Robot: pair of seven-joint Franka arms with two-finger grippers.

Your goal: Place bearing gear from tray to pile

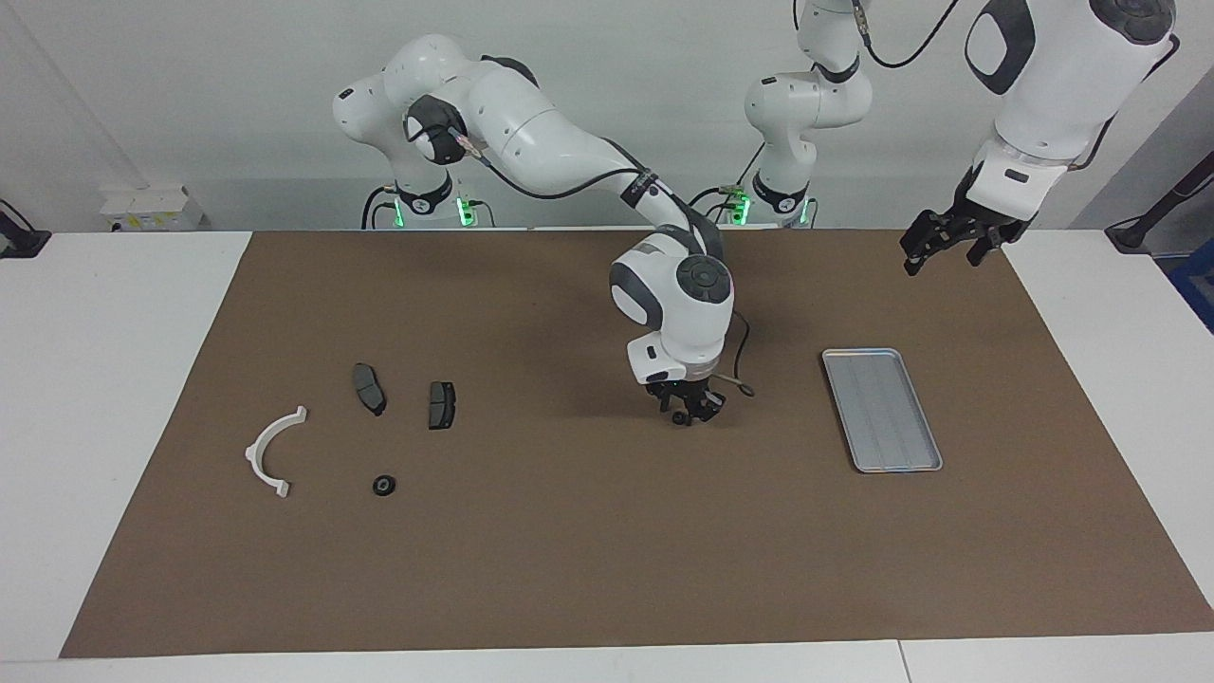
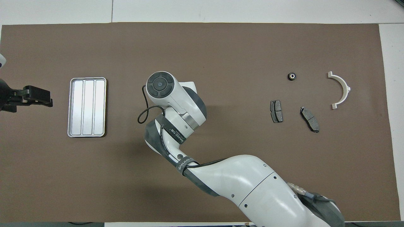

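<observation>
Over mat [image 1: 569,531] middle, between tray [image 1: 881,410] and pile: my right gripper [image 1: 685,410] low, jaws closing on small black bearing gear [image 1: 680,417]. Tray bare, toward left arm's end. Second gear [image 1: 383,485] lies by white bracket [image 1: 273,450] and two dark pads [image 1: 369,388]. My left gripper [image 1: 948,249] waits raised, jaws parted, holding nothing.

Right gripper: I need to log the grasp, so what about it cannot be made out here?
- Overhead view: the right gripper is hidden under its own wrist.
- Facing view: a small dark part at its tip, over the mat; too small to tell if gripped.
- Left gripper, waiting raised at the tray end of the table: arm cut off by the overhead view's edge.
</observation>
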